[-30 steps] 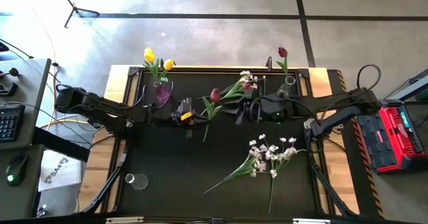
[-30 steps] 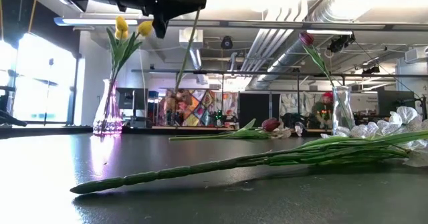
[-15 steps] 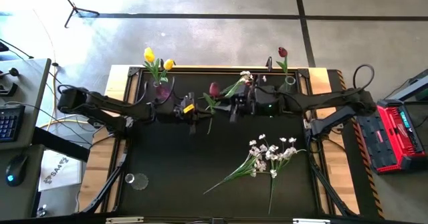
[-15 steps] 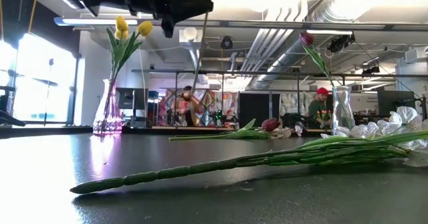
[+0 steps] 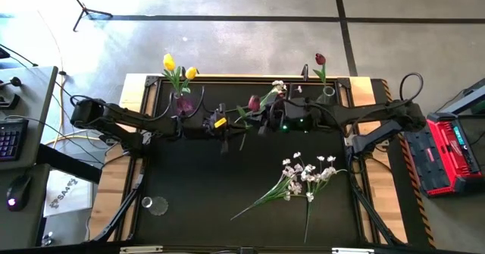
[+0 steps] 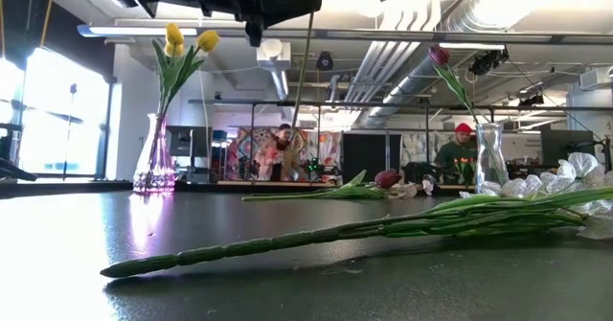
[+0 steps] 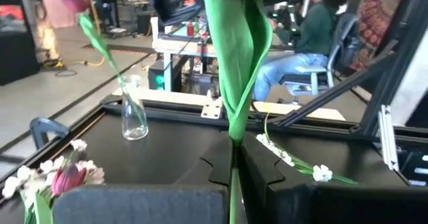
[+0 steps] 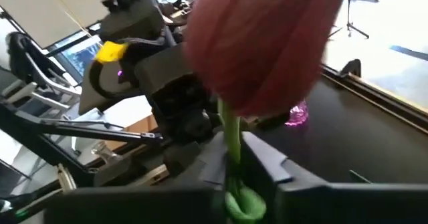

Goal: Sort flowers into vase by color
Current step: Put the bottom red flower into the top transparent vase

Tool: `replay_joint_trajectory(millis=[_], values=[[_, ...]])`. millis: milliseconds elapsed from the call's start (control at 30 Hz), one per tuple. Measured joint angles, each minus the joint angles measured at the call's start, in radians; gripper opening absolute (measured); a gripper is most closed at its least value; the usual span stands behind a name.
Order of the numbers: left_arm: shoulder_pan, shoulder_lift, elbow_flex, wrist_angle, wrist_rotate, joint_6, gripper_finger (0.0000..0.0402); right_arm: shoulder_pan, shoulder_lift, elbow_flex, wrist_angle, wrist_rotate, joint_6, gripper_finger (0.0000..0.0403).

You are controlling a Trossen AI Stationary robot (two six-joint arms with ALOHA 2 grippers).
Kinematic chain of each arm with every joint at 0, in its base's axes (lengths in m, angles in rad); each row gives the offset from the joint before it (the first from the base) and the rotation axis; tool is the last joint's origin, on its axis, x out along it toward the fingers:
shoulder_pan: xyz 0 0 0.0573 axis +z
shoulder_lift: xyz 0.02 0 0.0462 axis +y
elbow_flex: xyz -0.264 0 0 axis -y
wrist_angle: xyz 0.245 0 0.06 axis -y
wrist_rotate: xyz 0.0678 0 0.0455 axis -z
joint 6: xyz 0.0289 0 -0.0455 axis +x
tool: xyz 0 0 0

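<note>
Above the table [image 5: 189, 186] center, just right of the pink vase [image 5: 183, 105], left gripper [image 7: 235, 164] pinches a red tulip [image 5: 254, 102] by its stem; right gripper [image 8: 234, 158] is clamped on the same stem just under the bloom. White sprays [image 5: 303, 174] lie nearer the front.

A tulip [image 5: 253, 103] is hanging above the tabletop [image 5: 189, 178] near its middle, toward twelve o'clock, between the left gripper [image 5: 225, 129] at its nine o'clock and the right gripper [image 5: 263, 121] at its three o'clock. The sprays [image 5: 303, 174] are lying toward four o'clock. One vase [image 5: 183, 105] is standing at eleven o'clock, another vase [image 5: 326, 93] at one o'clock.
</note>
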Motion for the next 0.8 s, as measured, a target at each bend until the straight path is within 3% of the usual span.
replay_joint_trajectory(millis=[200, 500, 800], values=[[0.000, -0.001, -0.001, -0.012, -0.056, -0.050, 0.0041, -0.001, -0.010, 0.000, -0.059, 0.016, 0.016, 0.0003], [0.001, -0.002, -0.001, -0.177, -0.124, -0.117, 0.0117, 0.000, -0.124, 0.000, -0.329, 0.161, 0.070, 0.0001], [0.001, 0.009, 0.000, -0.273, -0.208, -0.154, 0.0131, -0.001, -0.252, 0.000, -0.573, 0.202, 0.146, 0.0000]])
